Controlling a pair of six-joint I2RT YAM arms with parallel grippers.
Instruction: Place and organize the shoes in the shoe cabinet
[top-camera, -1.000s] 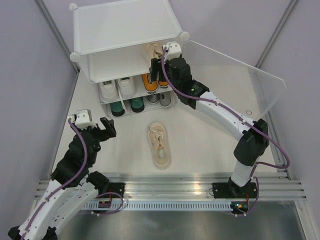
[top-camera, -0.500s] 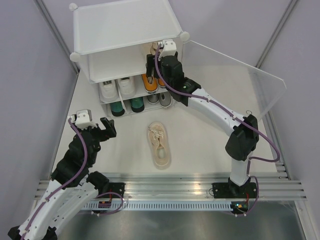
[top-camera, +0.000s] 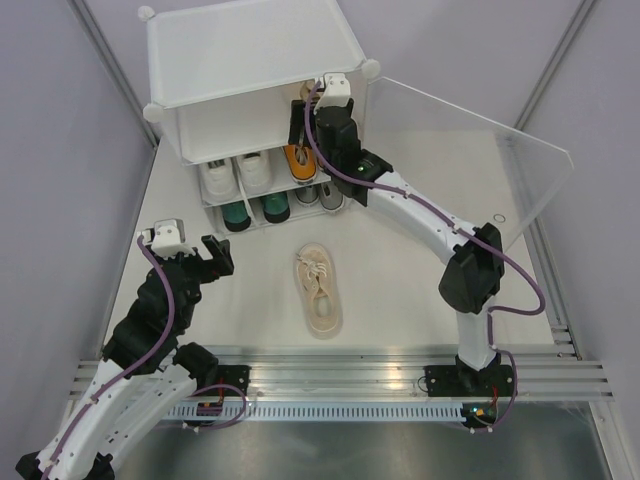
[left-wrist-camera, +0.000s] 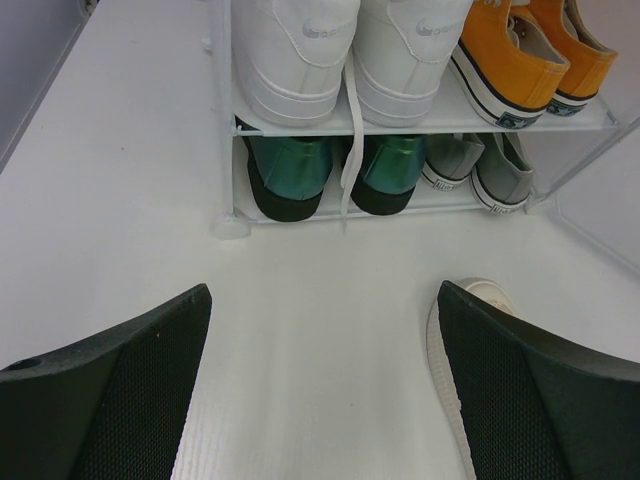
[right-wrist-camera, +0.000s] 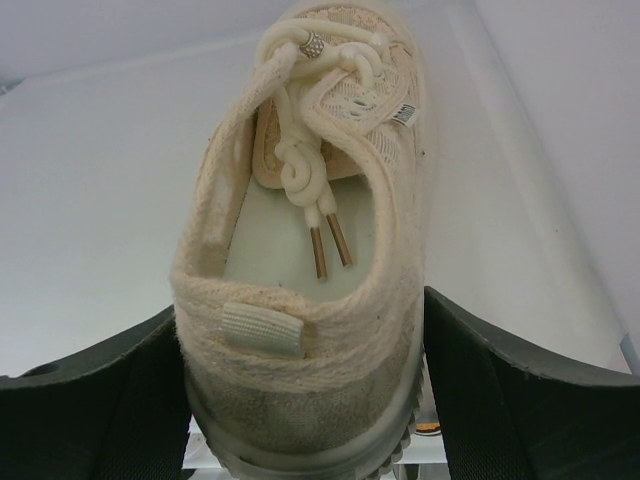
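Gripping a beige shoe (right-wrist-camera: 305, 240) inside the cabinet (top-camera: 250, 50).
Cream knit, thick laces, pale sole; heel pinched between the jaws of the right gripper (right-wrist-camera: 300, 330), upper centre overhead. Left gripper (left-wrist-camera: 322, 300) spread, empty.

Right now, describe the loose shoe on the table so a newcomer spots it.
Start at the white shoe cabinet at the far end of the table. In front of its shelves lies a beige lace-up sneaker. It is the only shoe on the table itself, unpaired.
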